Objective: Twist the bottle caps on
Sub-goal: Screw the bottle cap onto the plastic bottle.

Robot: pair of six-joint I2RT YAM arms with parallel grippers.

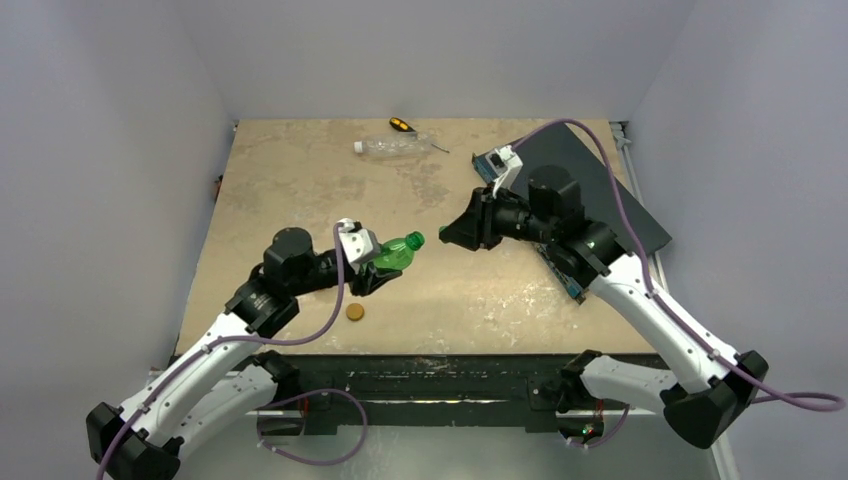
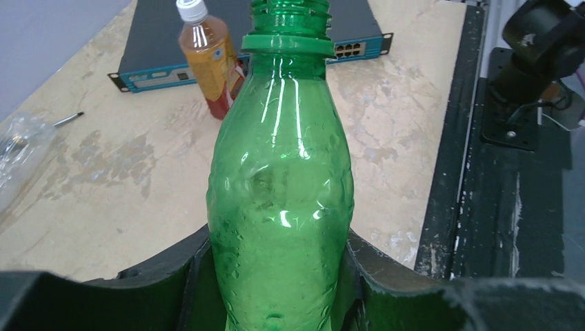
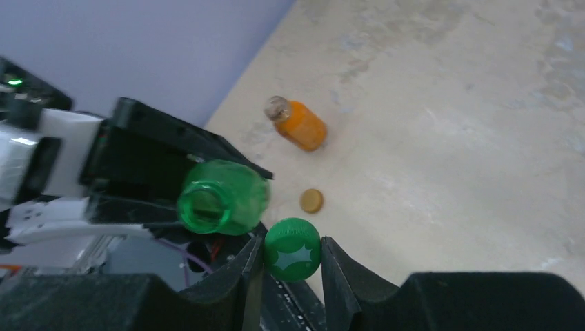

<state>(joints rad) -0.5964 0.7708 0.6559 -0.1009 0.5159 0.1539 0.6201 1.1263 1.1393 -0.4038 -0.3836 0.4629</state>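
One table (image 1: 300,180), beige, worn top; 1 network switch (image 2: 155,41), dark w/ blue ends, at table's 2 o'clock corner; L gripper (image 1: 380,268) near table ctr, fingers clamped on body of green bottle (image 2: 279,193), held tilted off the top, neck to 2 o'clock, mouth uncapped; R gripper (image 1: 448,233) at 3 o'clock of that neck, near, gap btwn them in top view, fingers pinching green cap (image 3: 292,248) by its sides; clear bottle (image 1: 395,147) lying at 12 o'clock edge; amber bottle (image 2: 210,62) upright just in front of switch, white cap (image 2: 191,9) on; small orange bottle (image 3: 301,127) under L arm; screwdriver (image 1: 402,125), black-orange, just beside clear bottle at its 12 o'clock; orange cap (image 1: 354,312) loose on table, 7 o'clock of green bottle.
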